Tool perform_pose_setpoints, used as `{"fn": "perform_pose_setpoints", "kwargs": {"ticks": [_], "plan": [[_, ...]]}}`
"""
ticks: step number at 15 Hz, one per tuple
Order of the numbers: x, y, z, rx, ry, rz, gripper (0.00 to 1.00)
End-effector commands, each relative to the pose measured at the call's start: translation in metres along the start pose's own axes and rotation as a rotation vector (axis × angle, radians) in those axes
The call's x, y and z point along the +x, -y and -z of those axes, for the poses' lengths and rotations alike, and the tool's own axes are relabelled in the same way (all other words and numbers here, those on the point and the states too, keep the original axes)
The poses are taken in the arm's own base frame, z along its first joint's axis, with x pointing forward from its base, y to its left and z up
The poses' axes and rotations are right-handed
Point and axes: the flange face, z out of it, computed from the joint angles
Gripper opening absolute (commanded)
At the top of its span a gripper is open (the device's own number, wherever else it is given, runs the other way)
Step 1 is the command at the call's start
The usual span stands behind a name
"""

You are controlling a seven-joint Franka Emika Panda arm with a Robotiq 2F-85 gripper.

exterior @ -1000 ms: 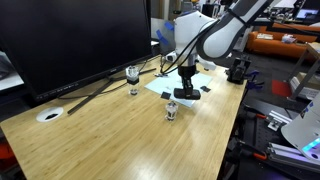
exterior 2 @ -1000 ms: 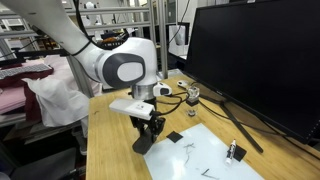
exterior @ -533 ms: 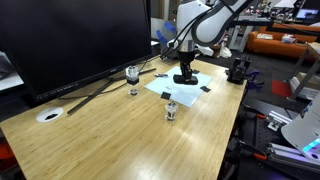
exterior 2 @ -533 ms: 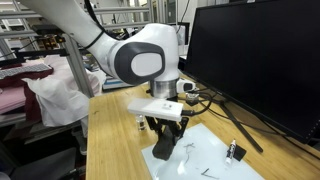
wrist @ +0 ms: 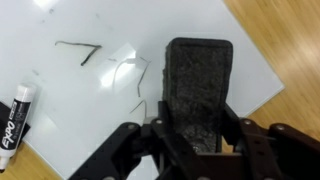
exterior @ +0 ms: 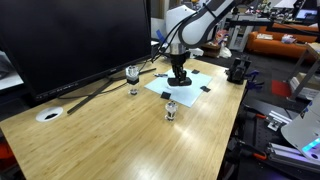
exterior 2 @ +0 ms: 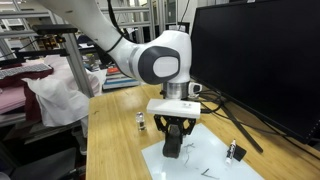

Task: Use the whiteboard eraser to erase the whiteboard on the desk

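Since a second ago, the small dark oblong whiteboard eraser (wrist: 197, 70) has been carried farther across the thin pale rectangular whiteboard (wrist: 90, 110), clamped tightly between the fingers (wrist: 240, 130).

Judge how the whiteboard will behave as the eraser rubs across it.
The whiteboard looks thin and flat, so probably light and floppy. Black corner patches may pin it to the desk, so the whiteboard eraser likely won't drag it.

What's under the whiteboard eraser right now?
The whiteboard eraser sits over the whiteboard, with dark pen strokes just beside it. Any ink directly beneath it is covered, so I cannot tell.
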Motion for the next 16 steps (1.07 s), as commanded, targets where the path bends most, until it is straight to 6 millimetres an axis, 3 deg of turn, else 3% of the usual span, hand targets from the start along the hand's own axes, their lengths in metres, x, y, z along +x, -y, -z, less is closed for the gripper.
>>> {"fn": "perform_pose_setpoints", "kwargs": {"ticks": [1, 6, 10, 16], "plan": [[0.015, -0.017, -0.005, 0.026, 0.032, 0.046, 0.26], [0.035, -0.035, -0.02, 0.059, 0.054, 0.065, 0.26], [0.052, -0.034, -0.043, 0.099, 0.093, 0.077, 0.26], [0.057, -0.045, -0.052, 0.123, 0.135, 0.059, 0.26]]}}
